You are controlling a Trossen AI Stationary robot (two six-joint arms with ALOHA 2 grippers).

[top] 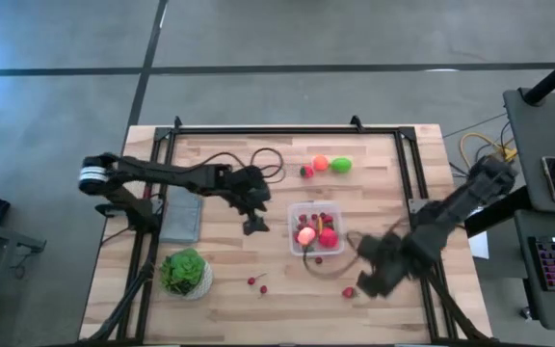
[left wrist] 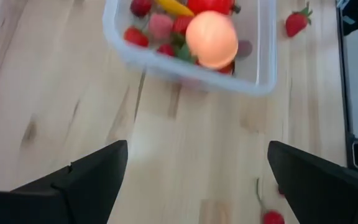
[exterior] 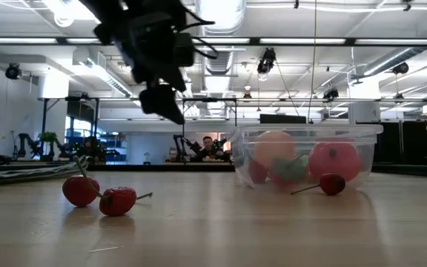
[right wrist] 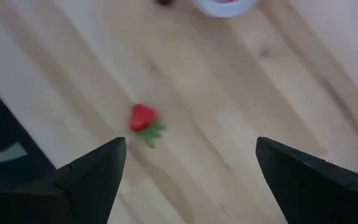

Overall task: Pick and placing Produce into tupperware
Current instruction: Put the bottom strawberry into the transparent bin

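R wrist view shows strawberry (right wrist: 143, 117) under wide-open right hand (right wrist: 191, 165) (empty); left hand (left wrist: 197, 177) likewise.

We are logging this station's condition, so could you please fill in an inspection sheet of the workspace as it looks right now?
Surface: wooden table, dry, no spills seen.
Job's things: clear tupperware holds a peach-pink piece and red pieces; orange piece, green piece, strawberry and cherries lie loose outside it.
Clutter: grey slab; leafy head in white bowl.
Grippers: left gripper open, beside the tupperware; right gripper open, above the strawberry; both empty.
Cables: black loops on the table's far part.
Surroundings: a person in the room behind.
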